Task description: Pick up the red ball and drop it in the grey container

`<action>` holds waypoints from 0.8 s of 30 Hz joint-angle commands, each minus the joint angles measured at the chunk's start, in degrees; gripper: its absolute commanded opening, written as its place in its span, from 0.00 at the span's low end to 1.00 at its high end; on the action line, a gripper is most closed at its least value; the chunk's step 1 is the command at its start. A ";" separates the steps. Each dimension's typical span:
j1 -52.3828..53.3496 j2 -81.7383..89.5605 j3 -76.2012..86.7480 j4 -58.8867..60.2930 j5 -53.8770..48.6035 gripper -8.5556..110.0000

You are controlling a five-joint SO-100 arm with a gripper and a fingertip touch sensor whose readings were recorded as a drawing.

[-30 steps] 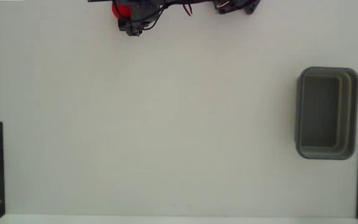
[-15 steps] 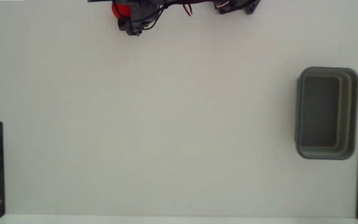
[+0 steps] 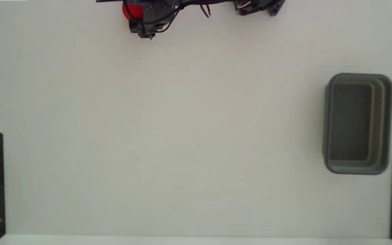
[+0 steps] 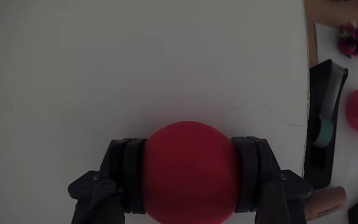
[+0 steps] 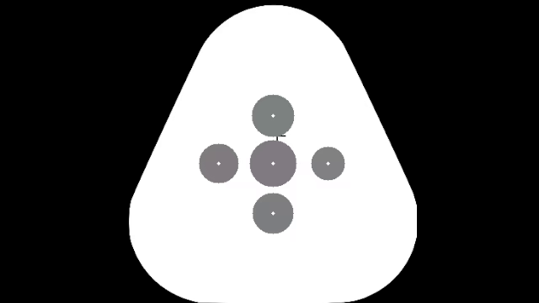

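Since your gripper (image 4: 189,180) clamps the red ball (image 4: 189,172), carrying it right to the empty grey container (image 3: 358,124) remains

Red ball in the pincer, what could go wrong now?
1. The red ball is smooth and round, held only at its two sides by the pincer, so it might slip out on the way.
2. In the fixed view the grey container sits far off at the right edge of the table; a release slightly off could hit the rim and send the ball rolling away.
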 commanded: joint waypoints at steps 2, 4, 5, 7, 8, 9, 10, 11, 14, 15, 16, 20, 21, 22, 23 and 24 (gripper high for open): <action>1.39 0.87 -0.17 -0.63 0.26 0.69; 1.39 0.87 -0.17 -0.63 0.26 0.69; 1.39 0.87 -0.17 -0.63 0.26 0.68; 1.39 0.87 -0.17 -0.63 0.26 0.68; 1.39 0.87 -0.17 -0.63 0.26 0.68; 1.39 0.87 -0.17 -0.63 0.26 0.68; 1.39 0.87 -0.17 -0.63 0.26 0.67; 1.39 0.87 -0.17 -0.63 0.26 0.67; 1.39 0.87 -0.17 -0.63 0.26 0.67; 1.39 0.87 -0.17 -0.63 0.26 0.66; 1.39 0.87 -0.17 -0.63 0.26 0.66; 1.39 0.87 -0.17 -0.63 0.26 0.65; 1.39 0.87 -0.17 -0.63 0.26 0.65; 1.39 0.87 -0.17 -0.63 0.26 0.65; 1.39 0.87 -0.17 -0.63 0.26 0.65; 1.39 0.87 -0.17 -0.63 0.26 0.64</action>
